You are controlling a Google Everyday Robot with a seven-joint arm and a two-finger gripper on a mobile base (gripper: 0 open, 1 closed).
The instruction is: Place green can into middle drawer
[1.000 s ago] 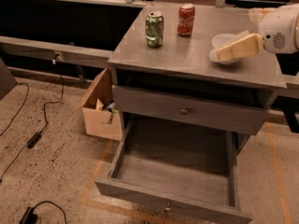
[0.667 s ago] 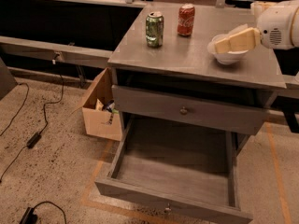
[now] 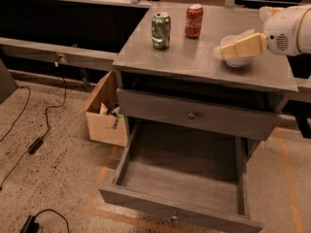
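The green can (image 3: 161,30) stands upright at the back left of the grey cabinet top (image 3: 194,62). It is mottled green with a silver top. The middle drawer (image 3: 187,178) is pulled wide open below, and its worn grey floor is bare. It has a small knob (image 3: 174,218) on its front. My gripper (image 3: 229,50) reaches in from the right above the cabinet top, over a white bowl (image 3: 238,60). It is well to the right of the green can and holds nothing that I can see.
A red Coca-Cola can (image 3: 194,20) stands just right of the green can. A shallower drawer with a round metal knob (image 3: 192,114) sits above the open one. An open cardboard box (image 3: 104,113) stands on the floor left of the cabinet. Cables (image 3: 36,142) lie on the floor.
My gripper has shifted only slightly above the white bowl. The cans and the drawers have not moved.
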